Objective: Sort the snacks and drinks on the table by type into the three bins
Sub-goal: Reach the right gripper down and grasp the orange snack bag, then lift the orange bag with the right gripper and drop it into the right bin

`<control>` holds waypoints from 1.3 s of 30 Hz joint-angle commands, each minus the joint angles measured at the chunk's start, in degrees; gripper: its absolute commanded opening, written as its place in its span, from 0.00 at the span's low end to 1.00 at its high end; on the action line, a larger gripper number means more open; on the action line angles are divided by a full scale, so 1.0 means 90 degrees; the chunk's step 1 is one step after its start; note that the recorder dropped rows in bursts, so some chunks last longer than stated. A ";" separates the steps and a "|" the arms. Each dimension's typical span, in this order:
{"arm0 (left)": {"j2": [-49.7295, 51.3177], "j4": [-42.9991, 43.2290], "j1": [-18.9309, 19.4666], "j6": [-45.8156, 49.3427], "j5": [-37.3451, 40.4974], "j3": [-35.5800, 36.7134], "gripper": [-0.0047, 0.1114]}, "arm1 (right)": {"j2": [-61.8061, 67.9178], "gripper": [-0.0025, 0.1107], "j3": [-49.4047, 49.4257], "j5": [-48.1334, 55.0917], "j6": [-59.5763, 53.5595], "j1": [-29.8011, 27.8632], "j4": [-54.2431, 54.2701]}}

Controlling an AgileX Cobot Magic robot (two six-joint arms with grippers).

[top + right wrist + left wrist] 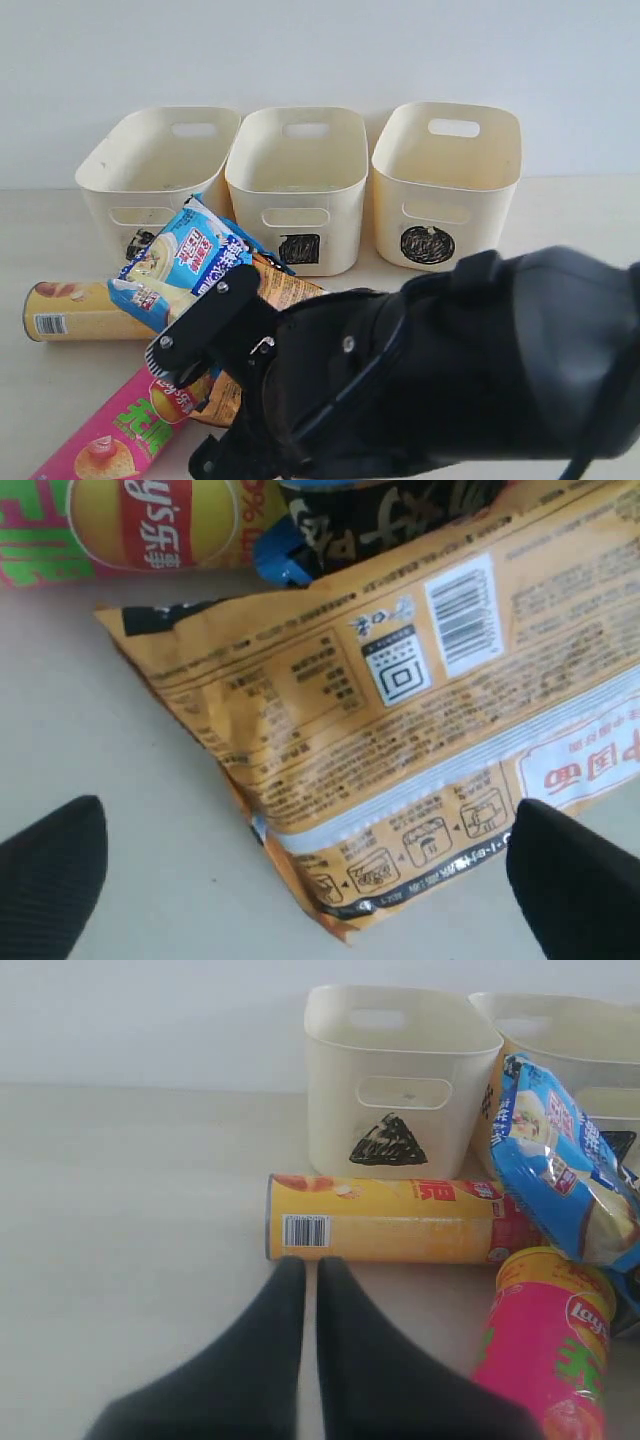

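Observation:
The yellow chip can (pixel 390 1220) lies on its side on the table (pixel 130 1210), in front of the leftmost bin (pixel 400 1080). My left gripper (pixel 311 1262) is shut and empty, its tips well above the table and away from the can. The pink can (pixel 545 1340) lies beside it, and the blue-and-white bag (pixel 560 1160) leans over both. My right gripper (pixel 315 880) hangs open, fingers wide apart either side of a corner of the orange bag (pixel 400 710), not touching it. A dark, blue-edged pack (pixel 380 520) lies behind the bag; I cannot tell what it is. No drink carton shows clearly.
Three cream bins (pixel 165 170) (pixel 298 180) (pixel 448 175) stand in a row at the back, all looking empty. My right arm (pixel 450 370) fills the lower right of the exterior view and hides the table beneath. Bare table (pixel 40 230) lies to the left.

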 commanded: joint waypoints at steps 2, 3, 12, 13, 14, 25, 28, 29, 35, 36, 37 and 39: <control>-0.0018 -0.0048 0.0000 0.0009 -0.0027 0.0023 0.08 | 0.0546 0.92 -0.0192 0.1038 0.1293 0.0506 -0.1614; -0.0018 -0.0048 0.0000 0.0009 -0.0027 0.0023 0.08 | 0.0642 0.92 -0.0192 0.1038 0.1541 0.0572 -0.1917; -0.0018 -0.0048 0.0000 0.0009 -0.0027 0.0023 0.08 | 0.1172 0.92 -0.0218 0.1411 0.3013 0.0610 -0.3451; -0.0018 -0.0048 0.0000 0.0009 -0.0027 0.0023 0.08 | 0.1232 0.92 -0.0218 0.1411 0.3122 0.0598 -0.3515; -0.0018 -0.0048 0.0000 0.0009 -0.0027 0.0023 0.08 | 0.1273 0.91 -0.0218 0.1422 0.3183 0.0583 -0.3570; -0.0018 -0.0048 0.0000 0.0009 -0.0027 0.0023 0.08 | 0.1343 0.42 -0.0218 0.1329 0.3274 0.0308 -0.3366; -0.0018 -0.0048 0.0000 0.0009 -0.0027 0.0023 0.08 | 0.1343 0.03 -0.0218 0.1368 0.3304 0.0308 -0.3148; -0.0018 -0.0048 0.0000 0.0009 -0.0027 0.0023 0.08 | 0.1343 0.04 -0.0218 0.1436 0.3273 0.0308 -0.3068; -0.0018 -0.0048 0.0000 0.0009 -0.0027 0.0023 0.08 | 0.0890 0.04 -0.0218 0.1596 0.3140 0.0308 -0.2792; -0.0018 -0.0048 0.0000 0.0009 -0.0027 0.0023 0.08 | 0.0737 0.04 -0.0218 0.1596 0.3140 0.0308 -0.2755; -0.0018 -0.0048 0.0000 0.0009 -0.0027 0.0023 0.08 | 0.0571 0.04 -0.0218 0.1596 0.3140 0.0308 -0.2746; -0.0018 -0.0048 0.0000 0.0009 -0.0027 0.0023 0.08 | 0.0286 0.02 -0.0218 0.1596 0.3140 0.0308 -0.2717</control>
